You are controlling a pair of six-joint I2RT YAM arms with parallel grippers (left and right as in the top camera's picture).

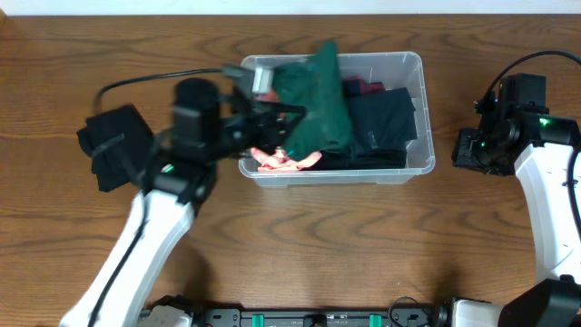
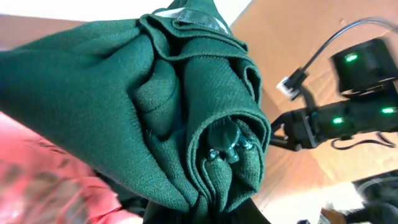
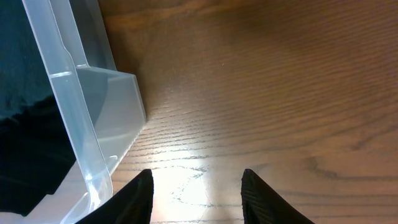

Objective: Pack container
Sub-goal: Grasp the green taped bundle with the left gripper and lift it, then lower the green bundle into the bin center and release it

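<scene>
Lowering the green garment (image 1: pixel 318 100) into the container (image 1: pixel 363 174) looks like the step in hand. The left end effector (image 1: pixel 277 118) is clamped on that cloth. In the left wrist view the fabric bunches in thick folds round the tips, w/ only a bit of hardware peeking out.

The container sits mid-desk (image 1: pixel 363 254), toward the far edge. It already holds dark garments (image 1: pixel 386 123) on its right half, a maroon piece (image 1: pixel 361 88) at the back and a pink-orange item (image 1: pixel 286 162) in the front left corner. The green bundle hangs over the left-centre part, its top edge reaching the far rim.

The right end effector (image 3: pixel 196 193) is partly open and empty, low over the desk just beside the container's right wall.

To do this well, I'd judge:
- Bring the bundle down in the left-centre zone, not onto the dark stack, so the load stays level.
- Keep the wrist inside the walls. The bin looks like light plastic and prob. slides if the left wall gets nudged.
- Let go only once the cloth's weight rests on the contents — otherwise a loose fold may drape over the rim.
- Soft fabric springs back, so a light press after release should help.

A black cloth (image 1: pixel 113 145) lies on the desk at the left, well apart from the bin — likely next.
</scene>
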